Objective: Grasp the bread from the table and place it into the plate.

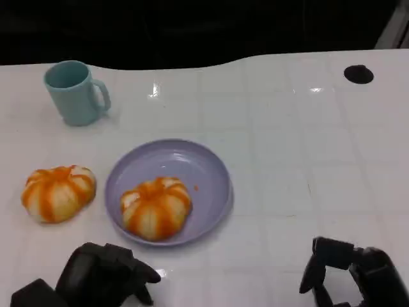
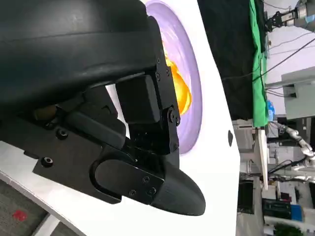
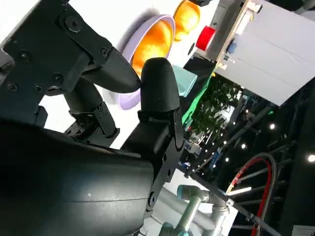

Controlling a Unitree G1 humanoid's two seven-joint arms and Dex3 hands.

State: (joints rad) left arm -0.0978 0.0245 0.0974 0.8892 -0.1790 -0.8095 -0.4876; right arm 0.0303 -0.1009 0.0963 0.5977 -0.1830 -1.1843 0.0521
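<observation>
- We take the lavender plate (image 1: pixel 214 167) as our landmark; it lies flat on the white table (image 1: pixel 307 160).
- One orange-striped bread roll (image 1: pixel 156 207) sits inside the plate, toward its near-left part, touching the plate's floor.
- A second bread roll (image 1: pixel 58 192) lies on the table to the left of the plate, just beside its rim but apart from it.
- A light blue mug (image 1: pixel 75 93) stands upright beyond the plate and to its left, handle turned toward the right.
- A small black round mark (image 1: pixel 358 74) sits on the table far to the right of the plate, near the back edge.
- Our left hand (image 1: pixel 105 275) rests low, nearer to us than the plate, with its fingers loosely curled and nothing in them.
- Our right hand (image 1: pixel 348 272) is well to the right of the plate, nearer to us, fingers closed and holding nothing.
- We can read no brand, label or writing on the plate, the rolls or the mug.
</observation>
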